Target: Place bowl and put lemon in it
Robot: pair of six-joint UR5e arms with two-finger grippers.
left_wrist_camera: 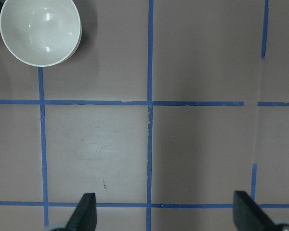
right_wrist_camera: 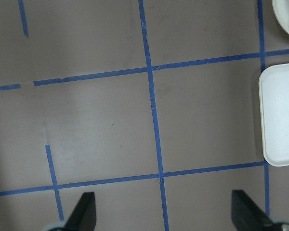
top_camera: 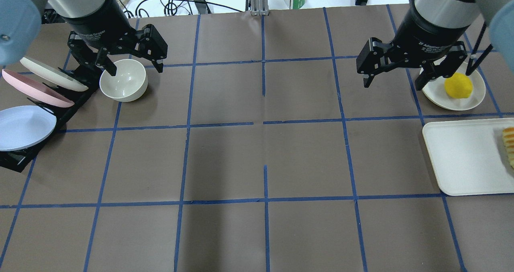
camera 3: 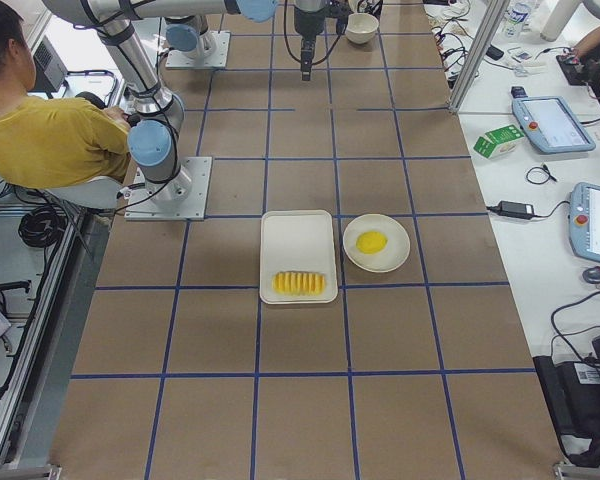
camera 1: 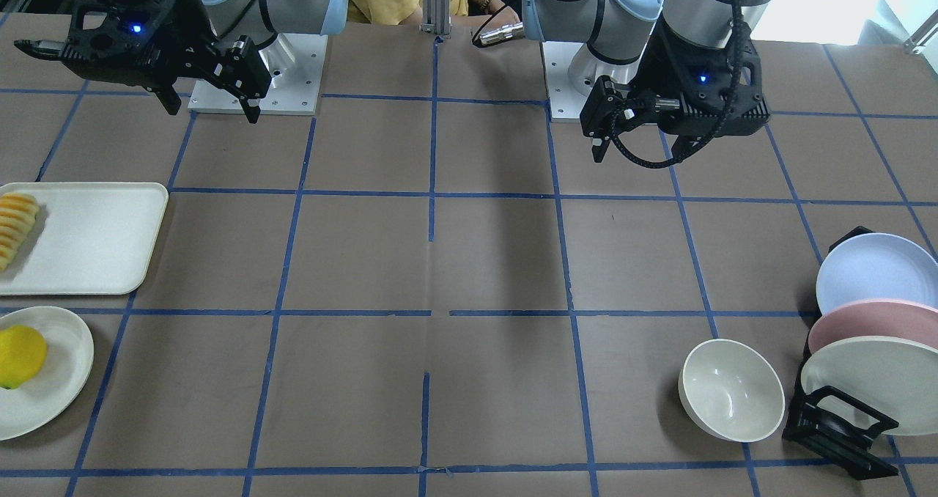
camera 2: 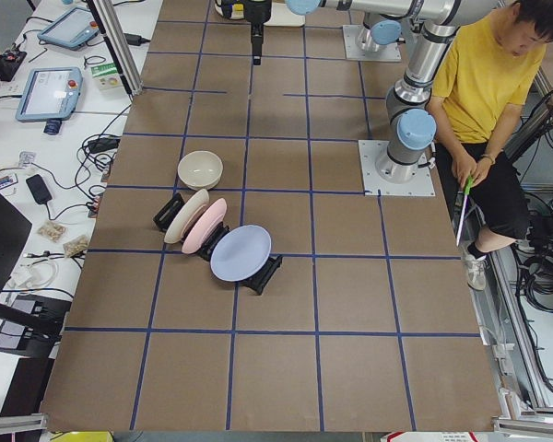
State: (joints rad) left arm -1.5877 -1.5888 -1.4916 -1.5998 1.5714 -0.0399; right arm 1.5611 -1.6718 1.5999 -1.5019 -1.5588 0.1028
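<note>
While I face the robot, the small, deep off-white bowl (camera 1: 731,389) sits on the brown desk (camera 1: 498,262) beside the black plate rack (camera 1: 835,438); the bright yellow oval lemon (camera 1: 20,355) lies on a cream plate (camera 1: 66,365). From overhead, left hand (top_camera: 135,69) and right hand (top_camera: 392,84) hang wide open, empty.

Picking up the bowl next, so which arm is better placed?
Left. The left gripper hangs open on the same side as the bowl; the right gripper is opposite, by the lemon.
</note>
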